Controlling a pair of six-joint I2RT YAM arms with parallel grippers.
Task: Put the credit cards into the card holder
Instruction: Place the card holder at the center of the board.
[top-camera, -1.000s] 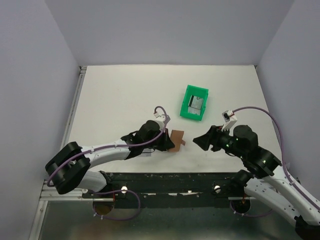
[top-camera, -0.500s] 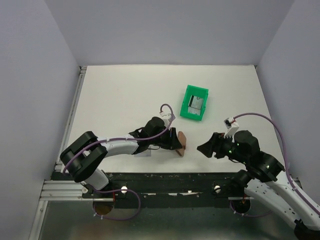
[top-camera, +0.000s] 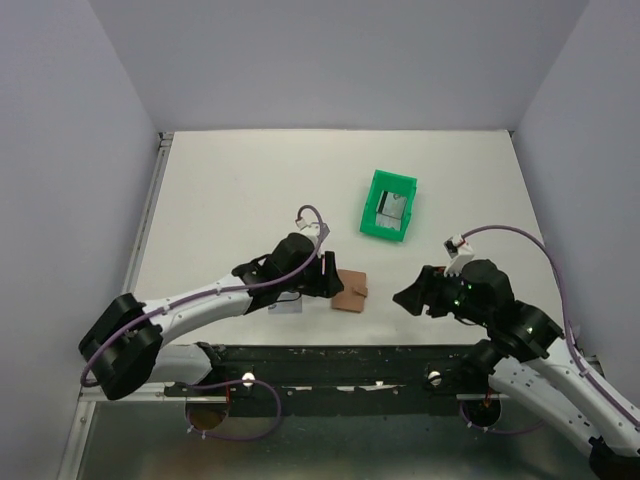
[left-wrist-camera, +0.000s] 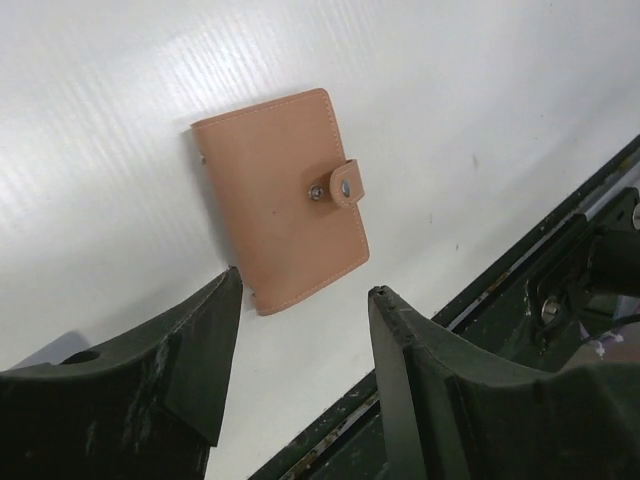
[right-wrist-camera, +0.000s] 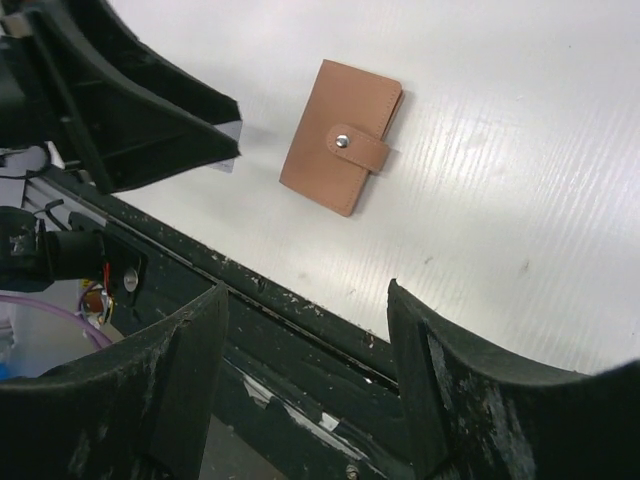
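White table (top-camera: 230, 200) | card holder (top-camera: 349, 290) — long axis near-far, tab right | left hand (left-wrist-camera: 305, 288) open | right hand (right-wrist-camera: 307, 288) open

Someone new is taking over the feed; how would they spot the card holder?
On the white table, look by the middle of its near edge. The card holder lies flat there, closed, nearer than the green bin. It is the only tan leather piece, with a small snap tab.

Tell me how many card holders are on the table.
1. The card holder lies closed on the table, in front of the open left gripper. Another could hide in the green bin.
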